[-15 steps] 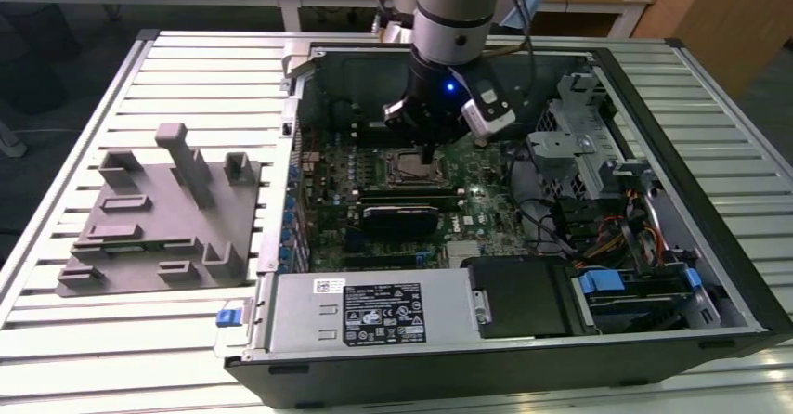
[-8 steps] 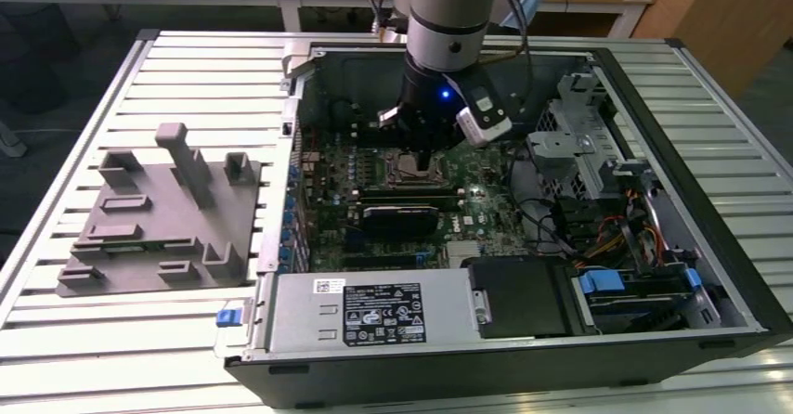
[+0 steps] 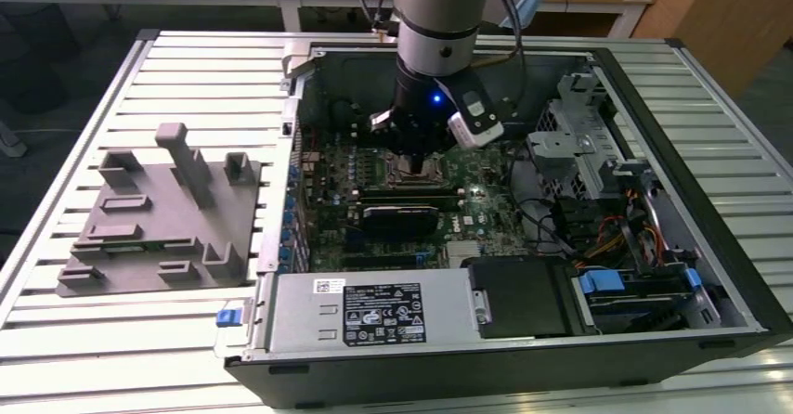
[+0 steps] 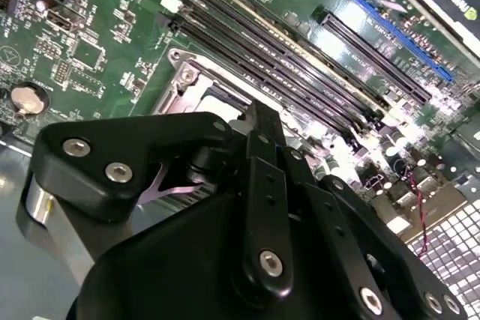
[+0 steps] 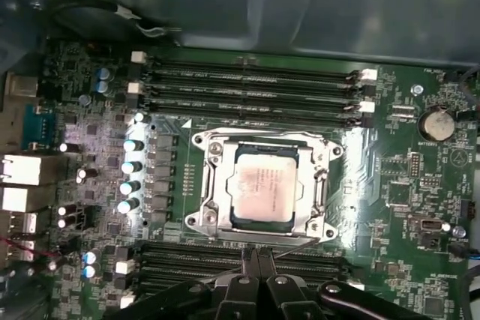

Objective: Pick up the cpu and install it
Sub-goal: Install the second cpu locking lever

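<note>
UR arm [image 3: 436,10], looks-wise: grey tube up top, all black hardware below

The upper arm is a smooth silver-grey cylinder with a black band round it and black cables trailing off toward 12 o'clock in the exterior view. Below sits a black wrist block with a small blue light, plus a white-and-black module [image 3: 474,122] clipped on at its 3 o'clock side. In both wrist views the gripper [image 5: 259,271] is matte black, chunky linkage plates held together with shiny silver screws [image 4: 119,172].
</note>
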